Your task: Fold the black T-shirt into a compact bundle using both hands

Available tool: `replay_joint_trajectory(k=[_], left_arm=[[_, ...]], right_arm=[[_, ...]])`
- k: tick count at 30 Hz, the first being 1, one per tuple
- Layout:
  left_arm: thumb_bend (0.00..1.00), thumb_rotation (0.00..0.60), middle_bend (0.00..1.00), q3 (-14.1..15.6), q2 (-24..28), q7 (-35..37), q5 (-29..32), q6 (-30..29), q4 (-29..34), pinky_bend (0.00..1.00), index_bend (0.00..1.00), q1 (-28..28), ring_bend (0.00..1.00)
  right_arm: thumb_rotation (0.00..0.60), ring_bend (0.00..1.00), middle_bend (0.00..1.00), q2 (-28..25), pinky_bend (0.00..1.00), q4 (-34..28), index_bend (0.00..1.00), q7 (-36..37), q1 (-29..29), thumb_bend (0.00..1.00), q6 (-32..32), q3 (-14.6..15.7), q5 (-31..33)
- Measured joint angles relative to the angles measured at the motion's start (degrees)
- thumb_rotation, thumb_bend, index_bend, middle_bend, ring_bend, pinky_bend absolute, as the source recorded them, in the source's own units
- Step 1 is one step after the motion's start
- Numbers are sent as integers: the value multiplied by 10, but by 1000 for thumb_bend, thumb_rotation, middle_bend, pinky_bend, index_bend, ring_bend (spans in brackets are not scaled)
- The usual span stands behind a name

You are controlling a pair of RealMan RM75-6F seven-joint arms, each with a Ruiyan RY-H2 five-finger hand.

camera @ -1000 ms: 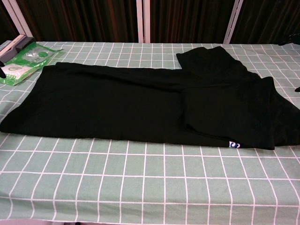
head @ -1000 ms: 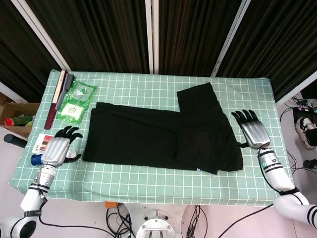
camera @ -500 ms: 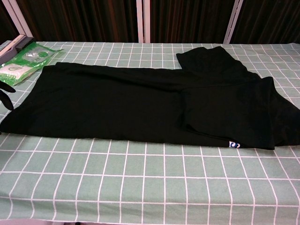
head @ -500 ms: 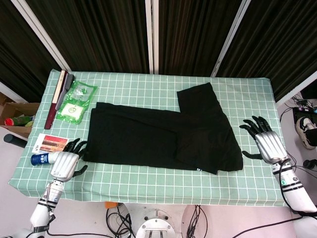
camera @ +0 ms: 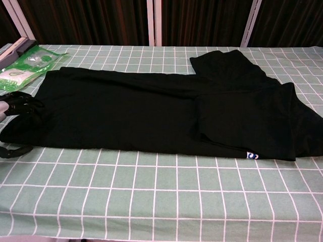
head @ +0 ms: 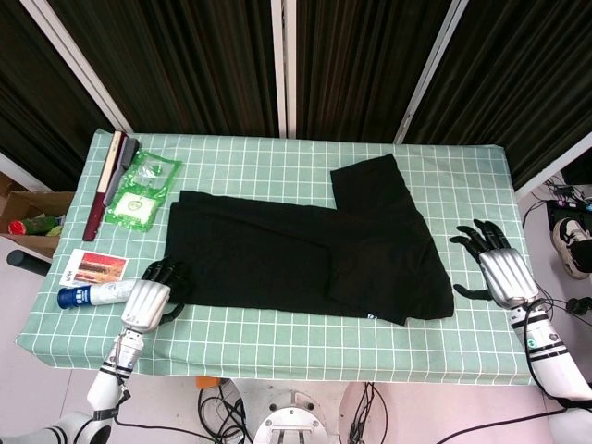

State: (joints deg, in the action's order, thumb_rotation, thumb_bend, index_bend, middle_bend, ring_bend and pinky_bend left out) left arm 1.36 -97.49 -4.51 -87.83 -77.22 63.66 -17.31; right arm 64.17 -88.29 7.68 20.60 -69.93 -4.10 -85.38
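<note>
**Black T-shirt flat on table, left hand at its corner**

Black T-shirt (head: 305, 254) lies spread flat mid-table on the green checked tablecloth (head: 277, 338), partly folded; one section doubled over at the right side, a small white label (camera: 252, 156) showing at the near edge. Left hand (head: 153, 294) at the shirt's near-left corner, fingers (camera: 25, 103) curled onto the cloth edge; whether fabric is actually pinched, cannot tell. Right hand (head: 495, 268) just beside the shirt's right edge, apart from it, fingers spread, holding nothing. Far left of table: green packet (head: 141, 190), dark flat case (head: 109, 180), small card (head: 92, 267), blue-capped bottle (head: 92, 295) lying on its side. Cardboard box (head: 32, 222) off the table's left, contents unclear.
</note>
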Motion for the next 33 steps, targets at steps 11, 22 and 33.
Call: replay_joint_trajectory(k=[11,22,33], left_arm=[[292,600,244,-12,-35,50,-15,6,-56,201,554,-21,116],[446,600,315,-28,-57,113,-19,-11,-96,202,663,-30,153],[460,600,321,-28,-65,145,-13,-13,-98,202,673,-25,153]], right_arm=[[600,0,176,10,0,11,308,36,-9,151,-1,8,-2],[600,0,230,52,35,59,428,62,-34,176,-13,43,-28],[600,0,232,138,36,167,444,52,-54,153,-30,74,-64]])
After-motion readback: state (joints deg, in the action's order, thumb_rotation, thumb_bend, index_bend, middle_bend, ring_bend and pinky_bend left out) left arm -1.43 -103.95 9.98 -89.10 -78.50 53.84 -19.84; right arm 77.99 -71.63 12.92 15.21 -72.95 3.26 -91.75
